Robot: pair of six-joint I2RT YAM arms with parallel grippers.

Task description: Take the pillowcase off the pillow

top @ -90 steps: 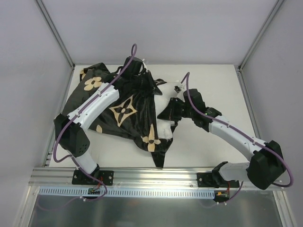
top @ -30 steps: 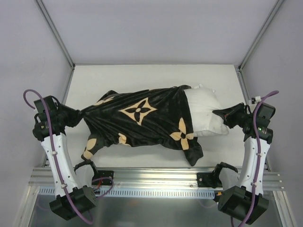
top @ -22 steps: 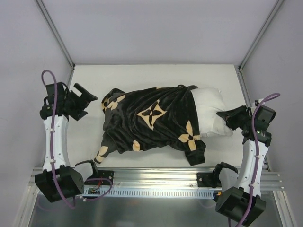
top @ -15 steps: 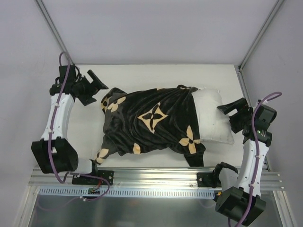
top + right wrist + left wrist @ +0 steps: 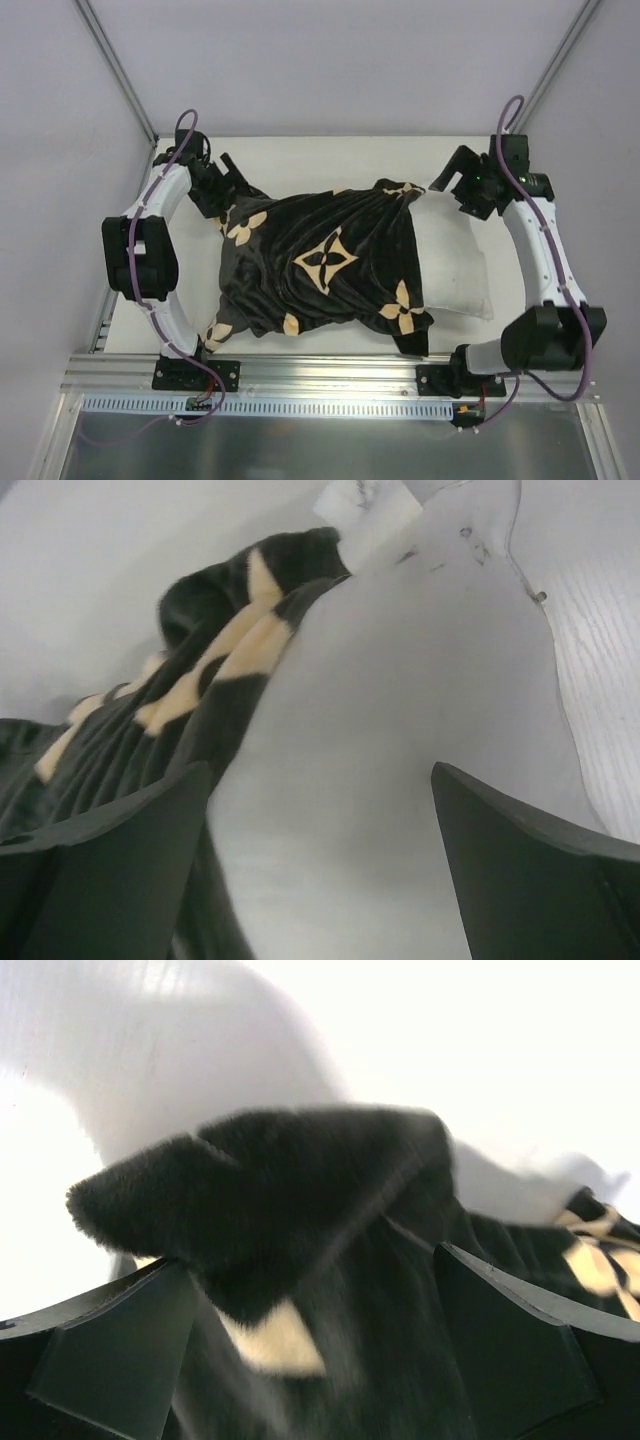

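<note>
Swung far forward, both spread wide: left claw (image 5: pixel 233 183) at pillowcase (image 5: pixel 320 255) corner, right claw (image 5: pixel 455 188) at pillow (image 5: pixel 455 270).

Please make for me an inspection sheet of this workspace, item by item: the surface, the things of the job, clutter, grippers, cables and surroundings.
Surface: white table, no stains seen.
Job's things: the pillowcase covers most of the pillow; only the pillow's right end is bare, so it is not yet removed.
Clutter: nothing seen.
Grippers: left gripper open, fingers apart at the pillowcase's far-left corner; right gripper open, over the pillow's far-right corner.
Cables: purple left cable and right cable loop above the wrists, apart from the fabric.
Surroundings: grey walls on three sides, metal rail at the near edge.
</note>
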